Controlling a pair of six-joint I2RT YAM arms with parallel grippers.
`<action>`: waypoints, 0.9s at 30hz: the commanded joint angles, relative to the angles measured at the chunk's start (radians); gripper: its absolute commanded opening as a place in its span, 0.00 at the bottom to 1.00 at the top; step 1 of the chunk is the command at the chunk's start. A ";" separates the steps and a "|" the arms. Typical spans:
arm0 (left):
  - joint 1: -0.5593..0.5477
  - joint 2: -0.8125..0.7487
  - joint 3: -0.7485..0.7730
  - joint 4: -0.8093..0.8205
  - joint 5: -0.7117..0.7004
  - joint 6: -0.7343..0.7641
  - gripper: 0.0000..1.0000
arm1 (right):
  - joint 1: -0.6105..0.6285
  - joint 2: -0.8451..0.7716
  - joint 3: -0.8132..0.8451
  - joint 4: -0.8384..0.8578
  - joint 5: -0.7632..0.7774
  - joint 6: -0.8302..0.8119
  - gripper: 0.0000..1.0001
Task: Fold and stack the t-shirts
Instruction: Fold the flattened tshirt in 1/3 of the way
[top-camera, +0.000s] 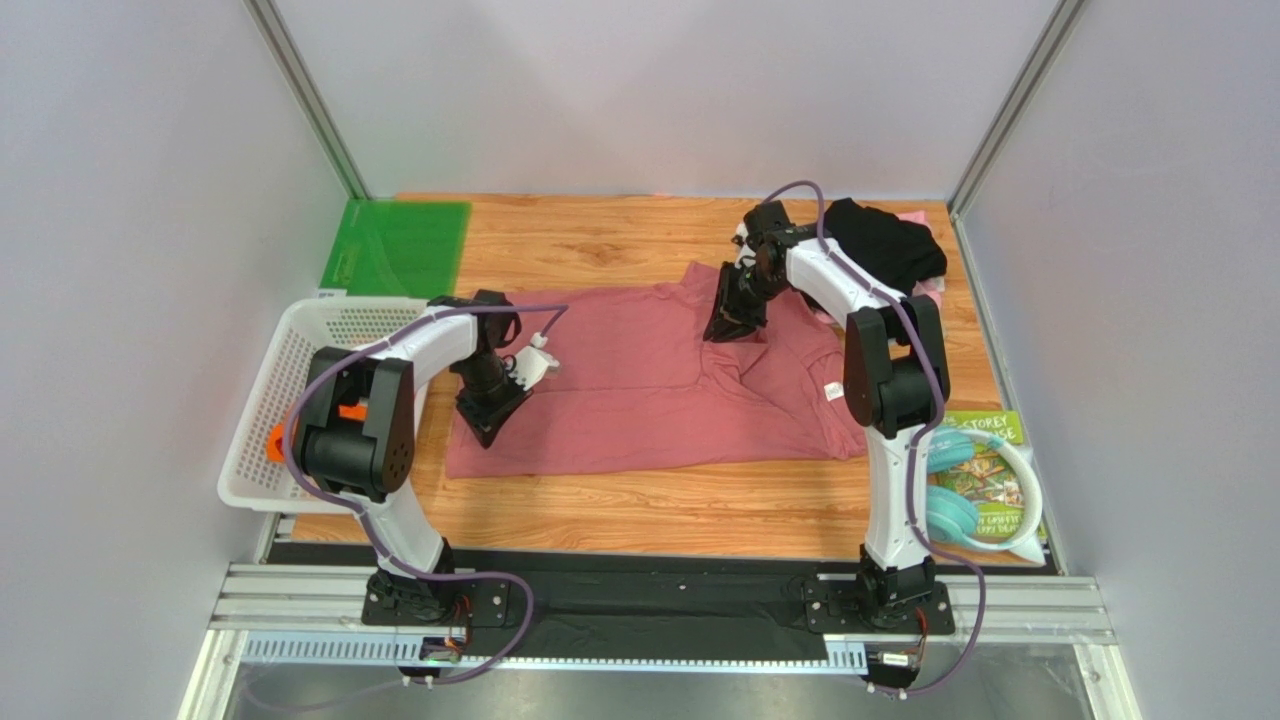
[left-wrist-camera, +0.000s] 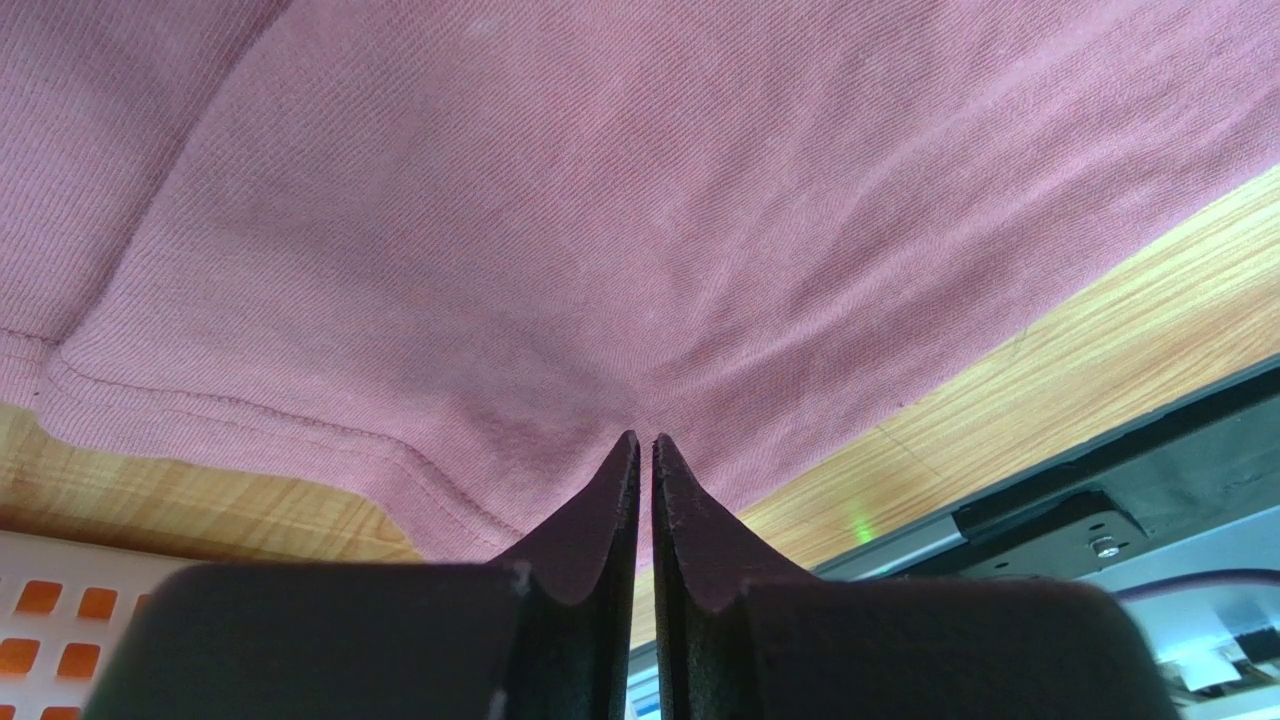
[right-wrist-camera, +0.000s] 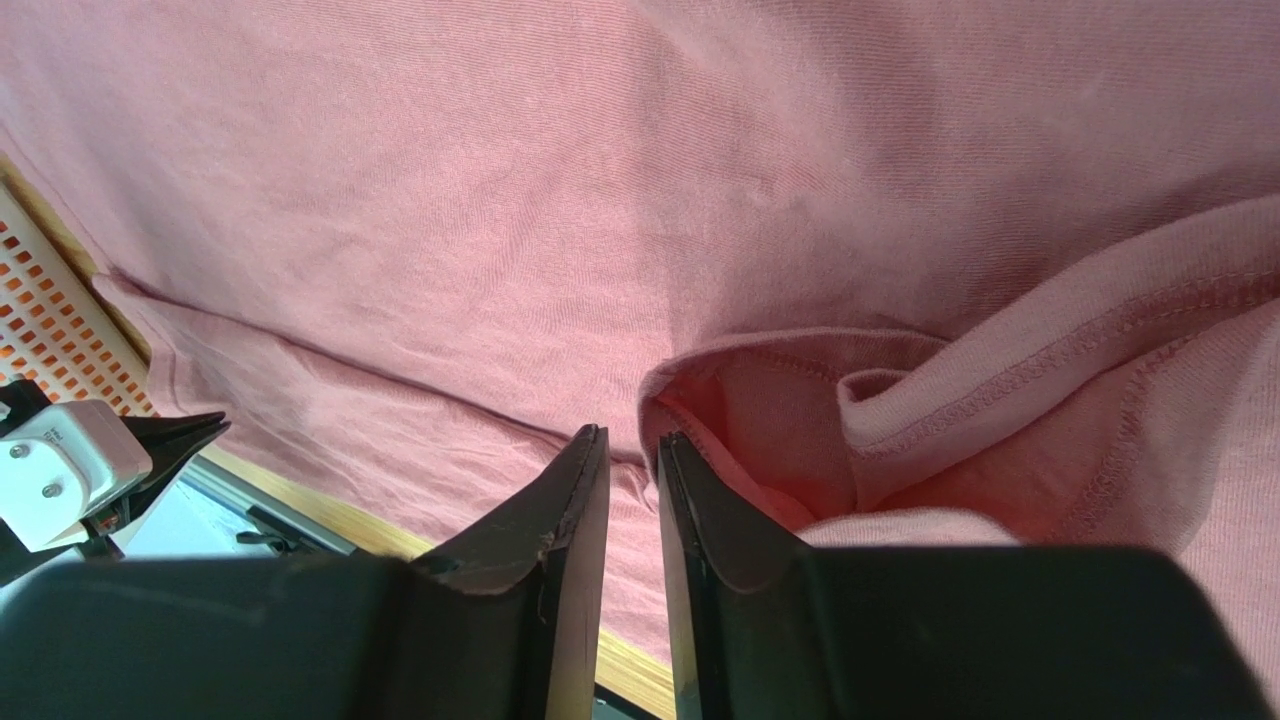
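Note:
A large dusty-rose t-shirt (top-camera: 646, 390) lies spread across the wooden table, its white neck label (top-camera: 831, 390) near the right arm. My left gripper (top-camera: 489, 413) is down at the shirt's left hem, and in the left wrist view its jaws (left-wrist-camera: 643, 438) are shut on a pinch of the cloth (left-wrist-camera: 601, 225). My right gripper (top-camera: 736, 327) sits over the shirt, well in from its far edge. Its jaws (right-wrist-camera: 631, 435) stand slightly apart with nothing between them, beside a folded hem (right-wrist-camera: 902, 390). A black t-shirt (top-camera: 879, 240) is bunched at the back right, a pale pink one (top-camera: 932, 288) peeking out beside it.
A white mesh basket (top-camera: 323, 315) stands at the left edge, close to the left arm. A green mat (top-camera: 398, 248) lies at the back left. A picture book with white and teal headphones (top-camera: 984, 480) on it rests at the right front. Metal frame posts rise at the rear corners.

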 joint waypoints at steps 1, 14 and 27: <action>0.006 -0.037 0.003 -0.005 0.010 0.021 0.12 | 0.005 -0.027 0.046 0.002 -0.032 -0.009 0.23; 0.006 -0.050 0.004 -0.011 0.007 0.022 0.12 | 0.005 0.025 0.077 -0.007 -0.030 -0.023 0.00; 0.006 -0.053 0.006 -0.016 0.007 0.027 0.12 | -0.018 0.072 0.138 -0.064 0.033 -0.075 0.34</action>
